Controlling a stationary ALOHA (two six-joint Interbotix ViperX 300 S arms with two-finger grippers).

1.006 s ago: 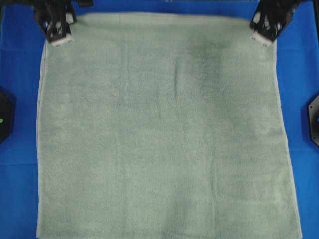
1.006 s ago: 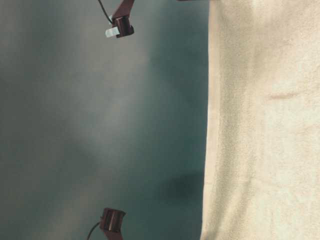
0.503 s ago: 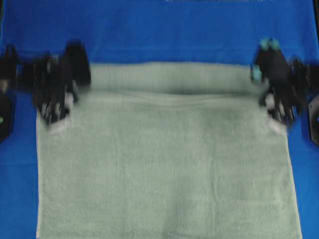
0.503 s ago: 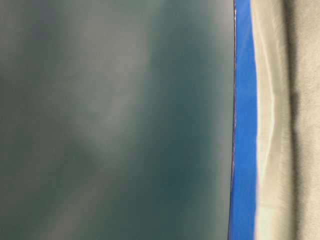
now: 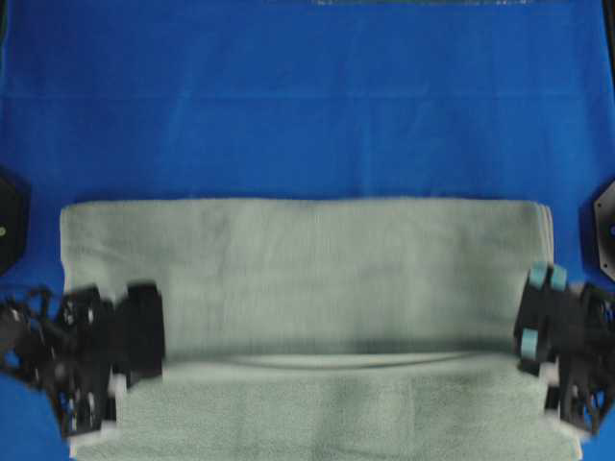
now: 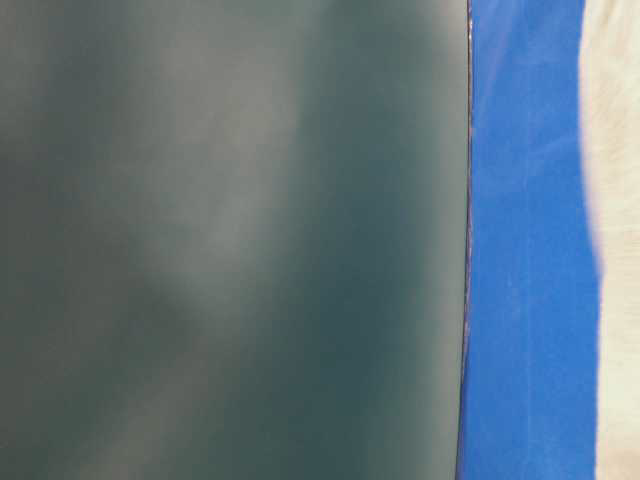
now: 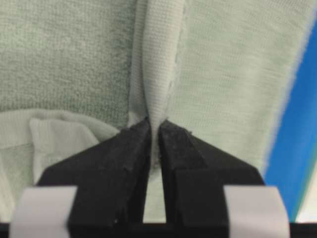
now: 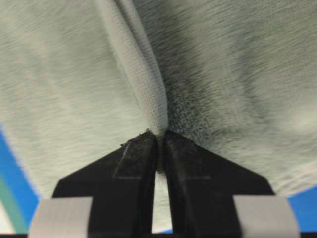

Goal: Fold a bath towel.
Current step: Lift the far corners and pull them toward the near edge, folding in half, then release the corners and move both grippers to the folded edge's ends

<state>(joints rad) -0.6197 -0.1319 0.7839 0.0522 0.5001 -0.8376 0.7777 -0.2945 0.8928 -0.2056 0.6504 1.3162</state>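
Pale sage-green terry bath towel (image 5: 307,279), doubled over itself across the lower half of the blue cloth (image 5: 307,96), upper layer's lighter hemmed edge running crosswise near the bottom

The bath towel (image 5: 298,269) is viewed from directly above in the overhead view. It is seen edge-on along the desk cloth (image 6: 525,250) from table level. Each wrist view is set close behind its hand, facing the pinched hem. The towel is shared by all views.
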